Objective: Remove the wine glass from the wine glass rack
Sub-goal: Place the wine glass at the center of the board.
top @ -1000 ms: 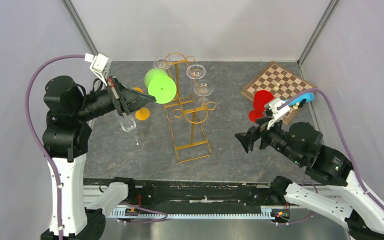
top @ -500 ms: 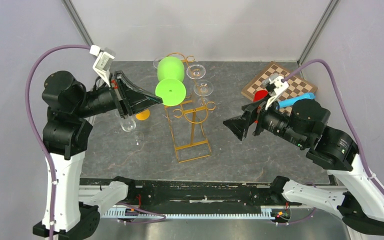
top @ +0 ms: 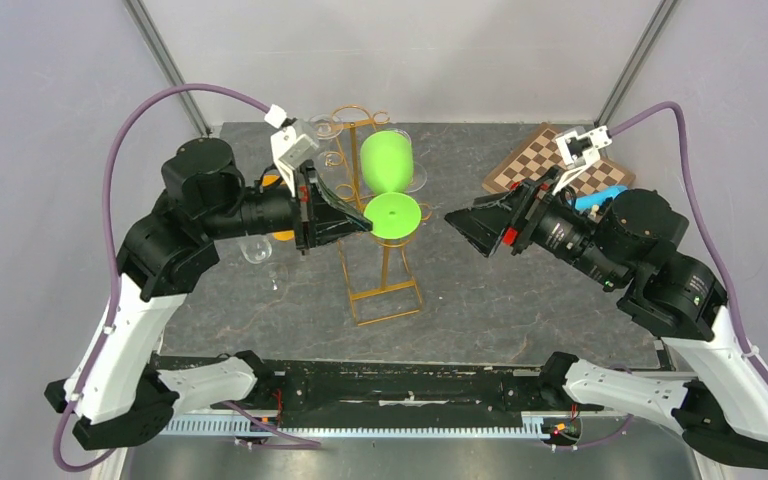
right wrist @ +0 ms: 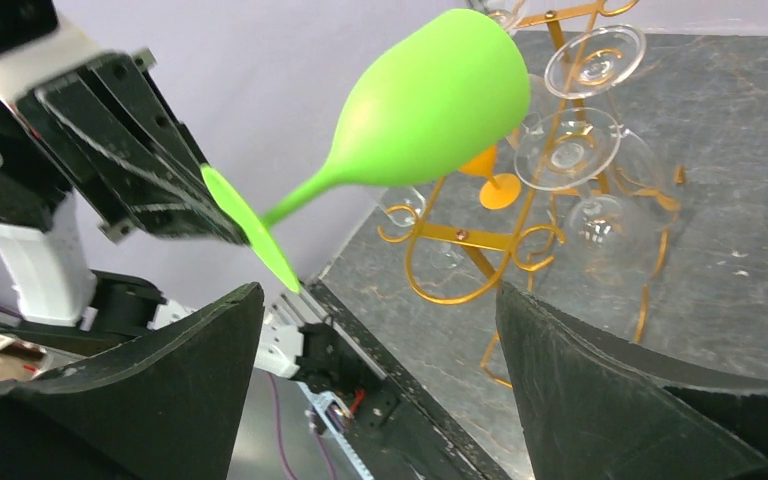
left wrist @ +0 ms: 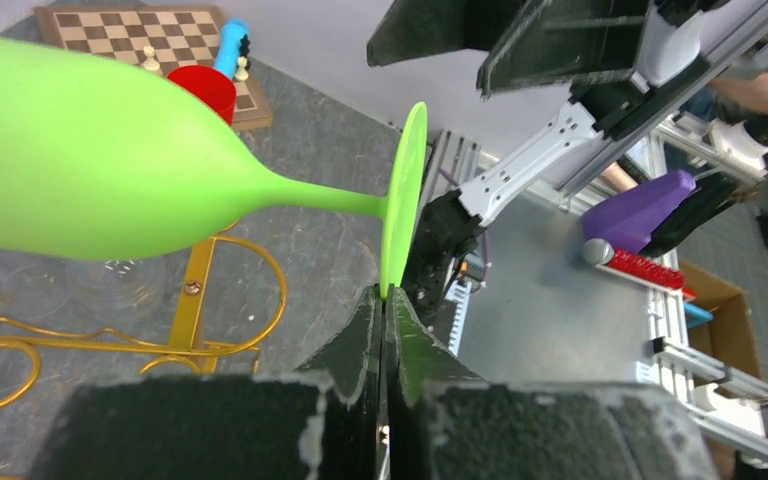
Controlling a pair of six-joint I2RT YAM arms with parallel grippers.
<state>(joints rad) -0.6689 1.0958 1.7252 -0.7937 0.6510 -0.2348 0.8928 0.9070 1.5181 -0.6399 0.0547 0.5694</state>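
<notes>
A bright green wine glass [top: 387, 160] hangs in the air over the gold wire wine glass rack [top: 385, 270], lying almost sideways. My left gripper [top: 365, 228] is shut on the rim of its round foot [left wrist: 405, 200]. The left wrist view shows the fingers pinched flat on that rim at the gripper [left wrist: 384, 295], with the bowl [left wrist: 90, 170] off to the left. My right gripper [top: 457, 222] faces the glass from the right and stands open with nothing in it. In its own view the green glass [right wrist: 430, 100] floats above and ahead of the gripper [right wrist: 380, 300].
Clear glasses [right wrist: 565, 150] hang upside down from the rack's loops. A clear glass [top: 255, 250] and an orange one [top: 282, 237] are on the table at the left. A chessboard [top: 550, 155], a red cup [left wrist: 205, 90] and a blue object [top: 600, 197] are at the back right.
My left arm has swung right with the green glass, from left of the rack to over it. My right arm has risen and reached left toward the glass.
</notes>
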